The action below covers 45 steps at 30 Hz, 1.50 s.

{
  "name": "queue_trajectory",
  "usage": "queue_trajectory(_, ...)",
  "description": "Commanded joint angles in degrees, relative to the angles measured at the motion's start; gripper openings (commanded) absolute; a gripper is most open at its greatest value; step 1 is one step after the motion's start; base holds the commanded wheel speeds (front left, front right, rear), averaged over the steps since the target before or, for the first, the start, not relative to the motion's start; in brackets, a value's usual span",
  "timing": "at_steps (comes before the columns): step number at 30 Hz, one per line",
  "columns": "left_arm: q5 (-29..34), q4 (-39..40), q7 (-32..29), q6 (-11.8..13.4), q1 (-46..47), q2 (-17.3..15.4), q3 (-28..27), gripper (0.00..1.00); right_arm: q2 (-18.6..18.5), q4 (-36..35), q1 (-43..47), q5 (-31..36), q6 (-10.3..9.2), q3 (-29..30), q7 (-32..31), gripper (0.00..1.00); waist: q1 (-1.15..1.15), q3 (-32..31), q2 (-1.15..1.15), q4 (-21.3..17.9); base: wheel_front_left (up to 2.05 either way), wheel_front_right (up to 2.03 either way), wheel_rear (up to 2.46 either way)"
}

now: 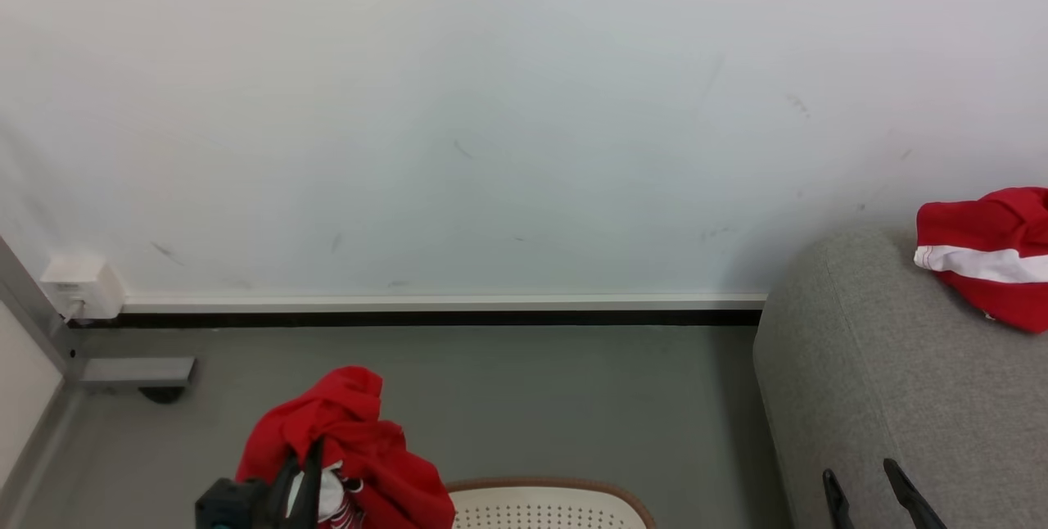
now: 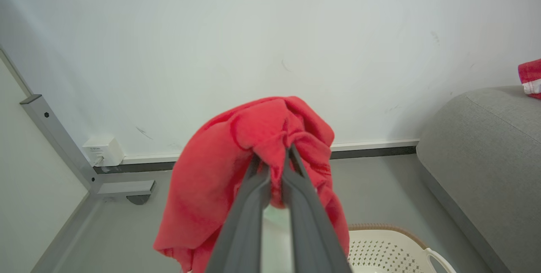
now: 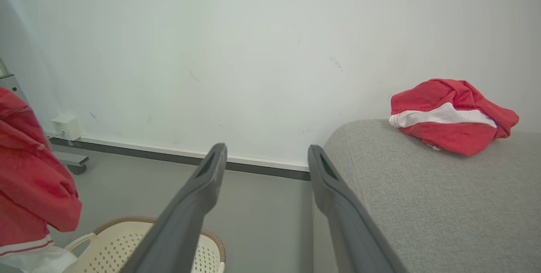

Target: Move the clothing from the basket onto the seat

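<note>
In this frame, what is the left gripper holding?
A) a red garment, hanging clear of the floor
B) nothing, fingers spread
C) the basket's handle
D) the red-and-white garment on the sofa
A: the left gripper is shut on a red garment that hangs in the air; the right gripper is open.

held garment (image 1: 360,422): red, bunched, hung pinched in left gripper (image 1: 304,451), left of basket | second garment (image 1: 987,255): red, white stripe, crumpled on seat | basket (image 1: 548,483): cream, perforated, brown rim | seat (image 1: 884,382): grey sofa
</note>
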<state>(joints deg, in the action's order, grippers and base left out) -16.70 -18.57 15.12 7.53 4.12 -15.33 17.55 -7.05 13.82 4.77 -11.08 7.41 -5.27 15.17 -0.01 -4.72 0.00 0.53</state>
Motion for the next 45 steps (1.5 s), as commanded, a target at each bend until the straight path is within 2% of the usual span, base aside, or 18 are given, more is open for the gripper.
queue_trajectory(1, -0.49, 0.33, 0.04, -0.18, -0.74, -0.53, -0.20, 0.00, -0.04, 0.21, 0.45, -0.66, 0.13, -0.04, -0.05, 1.00, 0.01, -0.03, 0.00, 0.04, 0.00, 0.00, 0.00)
queue_trajectory(13, 0.31, 2.82, 0.04, -0.64, -0.50, -0.85, 0.04, 0.00, -0.57, -0.24, 0.11, -0.83, 0.13, -1.23, -0.05, 1.00, 0.01, 0.27, 0.00, 0.07, 0.00, 0.00, 0.00)
queue_trajectory(20, 1.75, 8.09, -1.05, -1.51, 1.32, -0.56, 2.67, 0.00, -2.00, -3.71, -1.94, -1.48, 0.13, -6.50, -0.05, 1.00, 0.01, 0.82, 0.00, -0.13, 0.00, 0.00, 0.00)
queue_trajectory(29, 3.54, 16.86, -4.57, -3.57, 4.93, 1.63, 8.02, 0.00, -5.15, -9.42, -6.05, -2.70, 0.12, -17.78, -0.06, 1.00, 0.01, 0.83, 0.00, -0.74, 0.00, 0.00, 0.00)
queue_trajectory(36, 4.60, 18.45, -6.62, -5.90, 7.80, 5.28, 14.02, 0.00, -6.61, -10.08, -10.95, -4.56, 0.09, -27.34, -0.06, 1.00, 0.01, 0.81, 0.00, -1.85, 0.00, 0.00, 0.00)
queue_trajectory(40, 5.16, 18.35, -7.24, -7.38, 9.06, 7.56, 17.76, 0.00, -7.11, -8.72, -12.88, -5.02, 0.09, -29.83, -0.06, 1.00, 0.01, 0.80, 0.00, -2.31, 0.00, 0.00, 0.00)
queue_trajectory(45, 5.10, 18.75, -8.52, -8.93, 9.52, 9.15, 21.53, 0.00, -7.35, -7.91, -13.76, -5.60, 0.09, -30.01, -0.05, 1.00, 0.01, 0.82, 0.00, -2.69, 0.00, 0.00, 0.00)
